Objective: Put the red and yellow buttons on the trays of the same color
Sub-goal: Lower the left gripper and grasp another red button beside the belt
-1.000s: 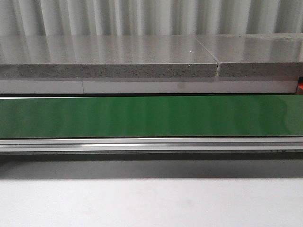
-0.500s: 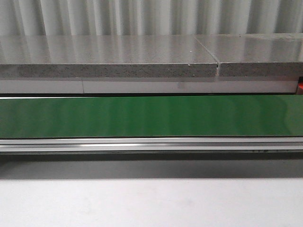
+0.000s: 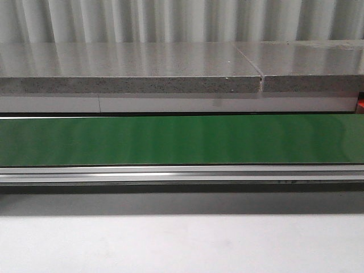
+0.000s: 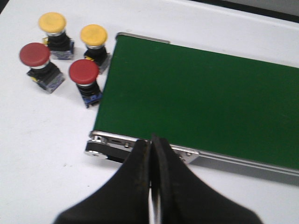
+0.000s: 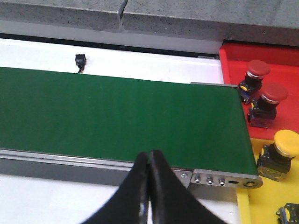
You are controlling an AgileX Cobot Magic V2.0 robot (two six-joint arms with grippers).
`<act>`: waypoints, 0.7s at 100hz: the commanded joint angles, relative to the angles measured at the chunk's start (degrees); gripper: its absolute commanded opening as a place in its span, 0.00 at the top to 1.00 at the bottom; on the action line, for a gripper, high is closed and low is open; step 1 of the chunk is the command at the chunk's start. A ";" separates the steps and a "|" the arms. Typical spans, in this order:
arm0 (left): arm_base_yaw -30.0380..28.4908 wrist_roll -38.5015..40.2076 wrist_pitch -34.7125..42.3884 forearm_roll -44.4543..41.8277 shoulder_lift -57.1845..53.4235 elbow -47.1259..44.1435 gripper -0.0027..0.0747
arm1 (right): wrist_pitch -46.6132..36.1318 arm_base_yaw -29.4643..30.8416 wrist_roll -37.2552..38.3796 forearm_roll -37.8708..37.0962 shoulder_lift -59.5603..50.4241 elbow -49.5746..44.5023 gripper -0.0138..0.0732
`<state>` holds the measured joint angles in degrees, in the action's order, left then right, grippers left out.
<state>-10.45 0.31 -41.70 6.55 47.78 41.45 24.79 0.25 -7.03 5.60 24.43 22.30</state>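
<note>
Front view: a green conveyor belt [image 3: 182, 139] runs across the full width of the frame. An aluminium side rail [image 3: 182, 173] borders its near edge, and a white worktop [image 3: 182, 244] lies in front of the rail. Behind the belt sits a grey speckled stone slab [image 3: 131, 71] with a seam toward its right part, backed by a corrugated metal wall [image 3: 182, 20]. Neither arm nor any button shows in this view.

Left wrist view: the left gripper [image 4: 151, 154] has its black jaws pressed together, holding nothing, above the belt's near rail at the belt end. Four push buttons stand upright on the white worktop just beside the belt end. Two yellow buttons, the first [image 4: 52, 23] and the second [image 4: 93, 35], form one row. Two red buttons, the first [image 4: 34, 54] and the second [image 4: 83, 72], form the other row. The second red button stands closest to the belt edge.

Right wrist view: the right gripper [image 5: 148, 165] also has its jaws closed together and empty, above the near rail of the belt. Past the belt end lies a red tray [image 5: 233, 60] carrying two red buttons, one [image 5: 258, 69] and another [image 5: 274, 93], close together. Adjoining it is a yellow tray [image 5: 261, 205] carrying one yellow button [image 5: 286, 143]. A dark part [image 5: 289, 213] at the frame edge cannot be identified. A small black connector [image 5: 80, 59] sits on the white surface beyond the belt.
</note>
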 commanded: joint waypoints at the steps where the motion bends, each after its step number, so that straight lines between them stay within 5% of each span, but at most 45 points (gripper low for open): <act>1: -3.50 0.69 2.84 1.15 3.89 3.62 0.91 | -4.43 -0.13 -0.43 -0.46 0.25 1.73 0.94; 33: -10.82 0.59 -1.28 1.15 17.35 11.53 0.25 | -4.43 -0.13 -0.43 -0.46 0.25 1.73 0.94; 70: -15.55 2.64 -12.51 4.52 35.89 25.44 0.28 | -4.43 -0.13 -0.43 -0.46 0.25 1.73 0.94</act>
<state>-25.29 1.83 -54.03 8.66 81.52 61.88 24.79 0.25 -7.03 5.58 24.43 22.30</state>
